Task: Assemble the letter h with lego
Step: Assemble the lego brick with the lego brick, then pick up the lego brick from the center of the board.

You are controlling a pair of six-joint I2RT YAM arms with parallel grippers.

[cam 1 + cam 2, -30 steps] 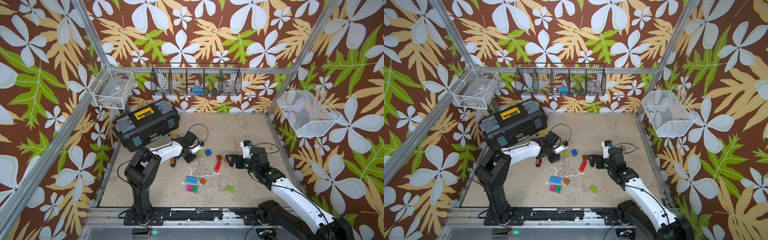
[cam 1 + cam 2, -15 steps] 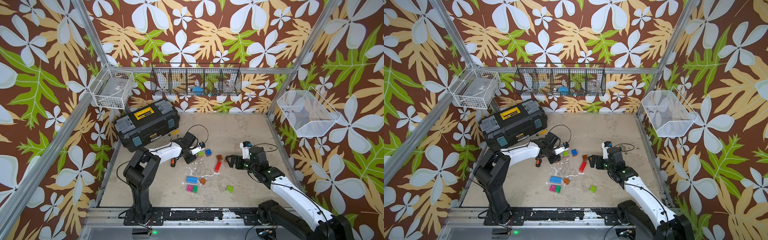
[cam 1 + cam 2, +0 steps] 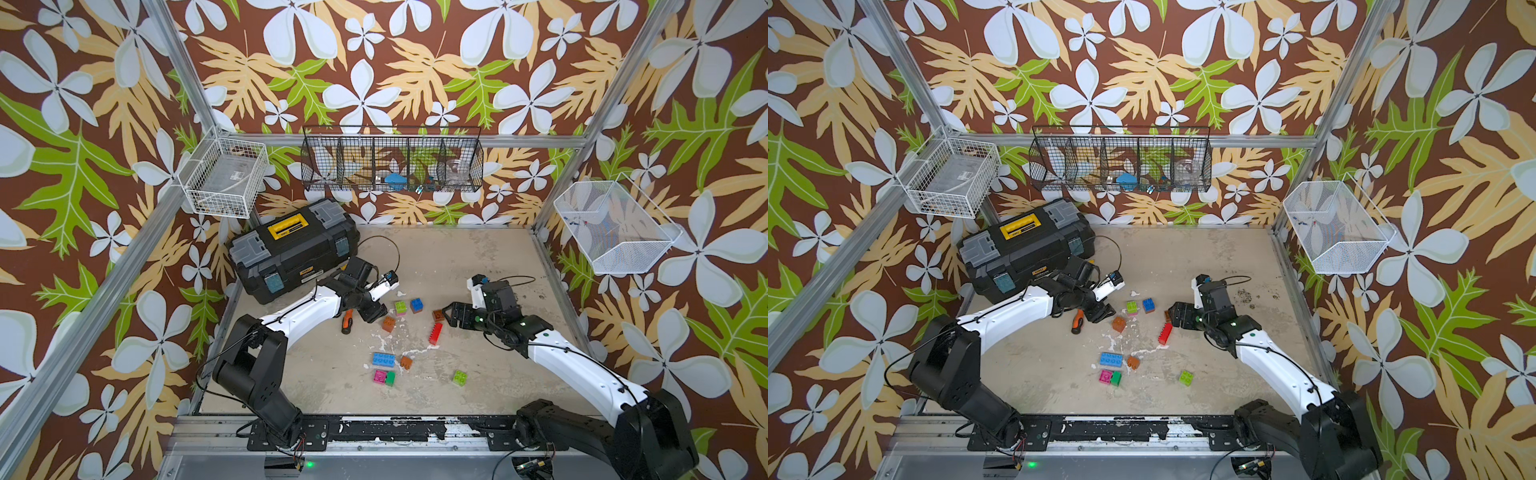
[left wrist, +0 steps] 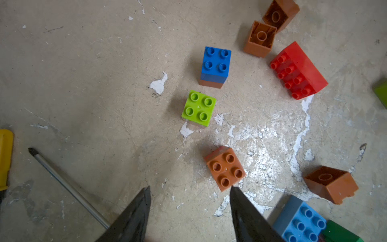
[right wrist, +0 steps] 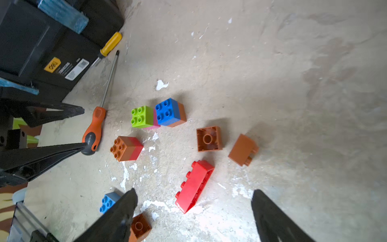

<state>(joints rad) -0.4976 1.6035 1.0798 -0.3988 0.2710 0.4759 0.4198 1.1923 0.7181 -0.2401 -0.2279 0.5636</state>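
Note:
The letter h is out of view; the lego lies as loose bricks and small stacks. My left gripper point(image 4: 190, 188) point(image 3: 376, 312) is open over bare floor, holding nothing. An orange-on-red stack point(image 4: 225, 167) point(image 3: 388, 323) stands just beyond one fingertip. Further off stand a green-on-pink stack point(image 4: 199, 109) point(image 3: 400, 307) and a blue-on-orange stack point(image 4: 215, 65) point(image 3: 416, 305). My right gripper point(image 5: 194, 192) point(image 3: 451, 316) is open wide, with the near end of a long red brick point(image 5: 194, 186) point(image 3: 435, 333) lying on its side between its tips. Two orange cubes point(image 5: 209, 138) lie beyond the red brick.
An orange-handled screwdriver point(image 3: 346, 325) lies under the left arm beside a black toolbox point(image 3: 291, 245) at the back left. Nearer the front lie a long blue brick point(image 3: 384, 359), an orange cube point(image 3: 406, 363), a pink-and-green pair point(image 3: 384, 377) and a light green cube point(image 3: 459, 377).
The left gripper has gone from shut to open, and the orange-on-red stack now stands free by its tips. The right gripper has crept left toward the red brick and narrowed slightly.

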